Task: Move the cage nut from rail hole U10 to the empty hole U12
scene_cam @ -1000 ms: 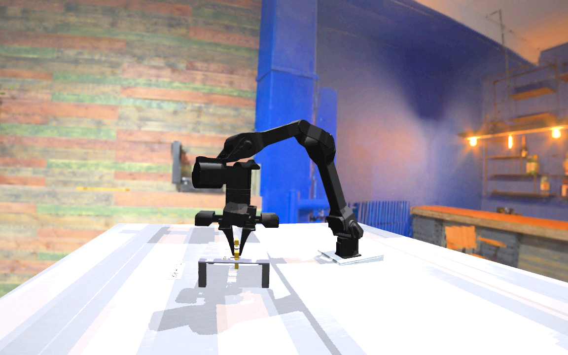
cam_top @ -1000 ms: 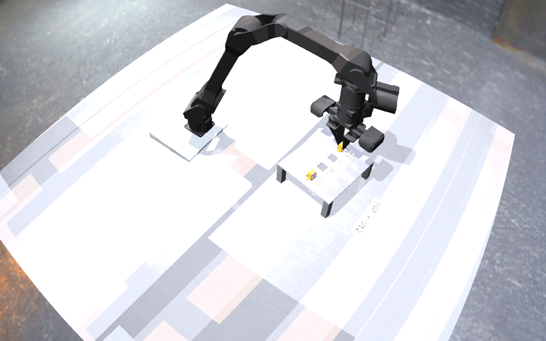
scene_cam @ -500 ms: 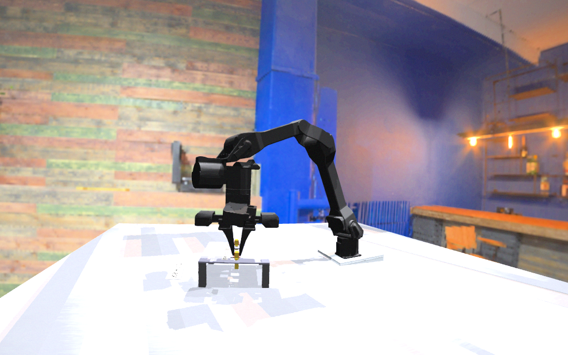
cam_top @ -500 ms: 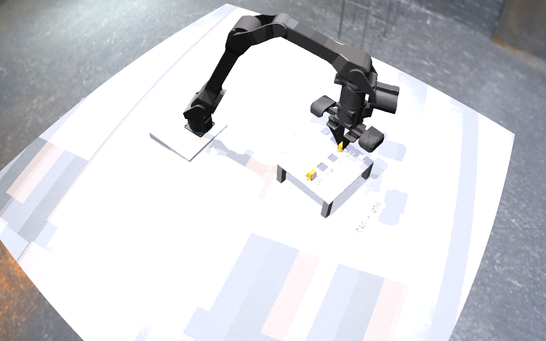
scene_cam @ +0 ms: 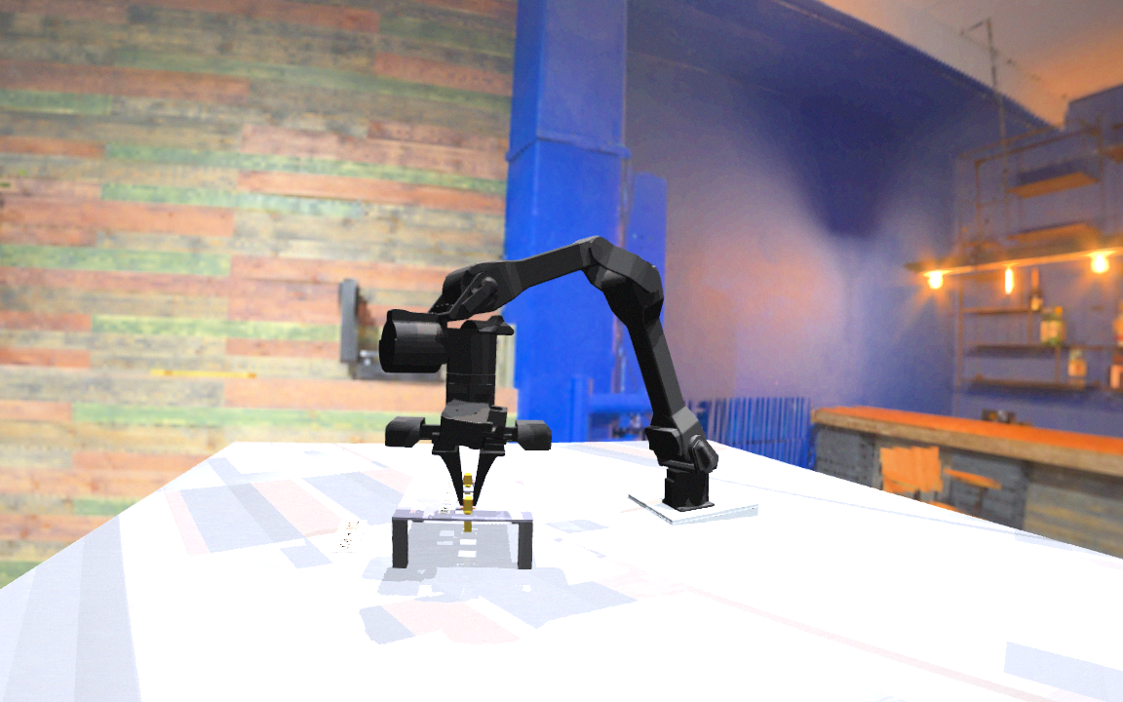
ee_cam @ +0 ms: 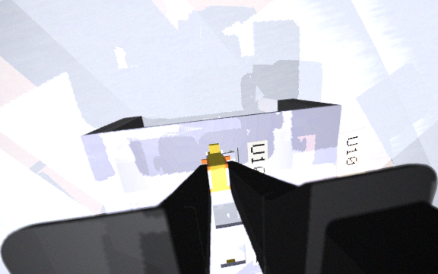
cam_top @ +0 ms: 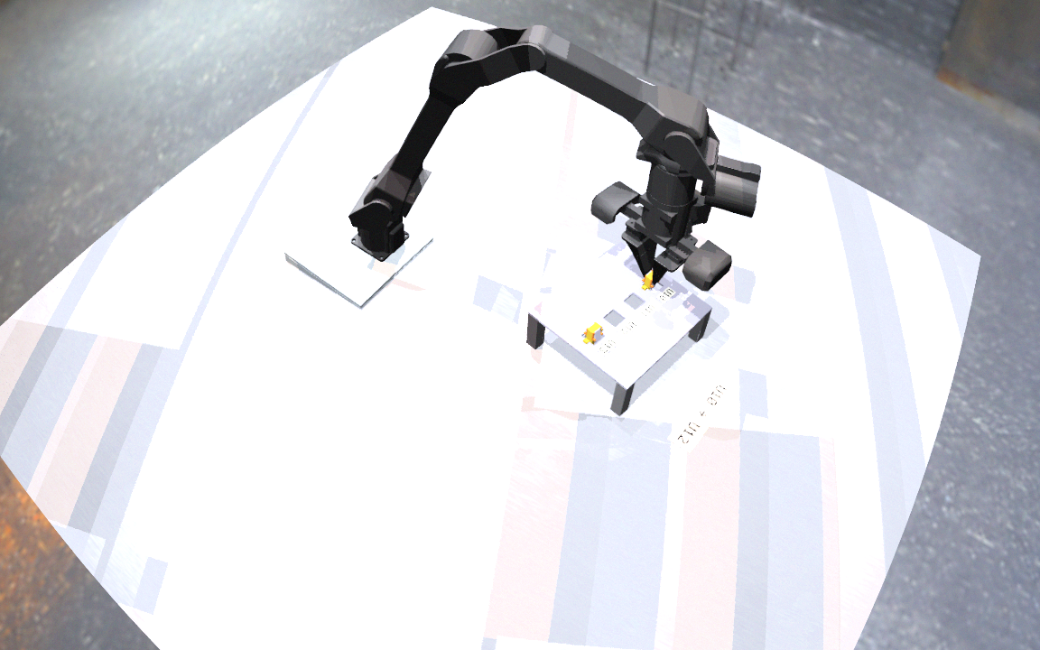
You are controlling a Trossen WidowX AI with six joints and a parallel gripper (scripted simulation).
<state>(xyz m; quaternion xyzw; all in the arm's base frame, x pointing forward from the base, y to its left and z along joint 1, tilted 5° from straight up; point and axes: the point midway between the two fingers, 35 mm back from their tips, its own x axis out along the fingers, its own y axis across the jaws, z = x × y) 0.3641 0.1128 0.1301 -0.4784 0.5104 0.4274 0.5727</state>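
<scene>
We're right over the rail plate (cam_top: 628, 371) (scene_cam: 509, 516) (ee_cam: 318, 127), and our gripper (cam_top: 651, 278) (scene_cam: 468, 503) (ee_cam: 217, 166) is clamped on the yellow cage nut (cam_top: 648, 281) (scene_cam: 467, 506) (ee_cam: 219, 180), with a narrow finger on each side of it! Where's our nut? It's at U10, at the end of the row farthest from the other nut (cam_top: 592, 332) (scene_cam: 468, 478), and from the exterior we see yellow both above the plate and below it. The wrist view gives us orange bits poking out at its sides and a sliver of the hole beside it, with the U10 label (ee_cam: 258, 152) close by. We can't tell from here how the spring wings sit under the plate

Between the two nuts we have two open holes: the nearer one (cam_top: 634, 301) (ee_cam: 228, 214) right next to ours, then U12 (cam_top: 613, 317) (ee_cam: 234, 254), next door to the other nut. That other nut stands upright in its own place, well apart from our fingers. Dark legs (cam_top: 621, 397) (scene_cam: 524, 545) hold the plate up off the table, and beside it we've got the printed U10-to-U12 note (cam_top: 701, 413) (scene_cam: 348, 534) lying on the tabletop
</scene>
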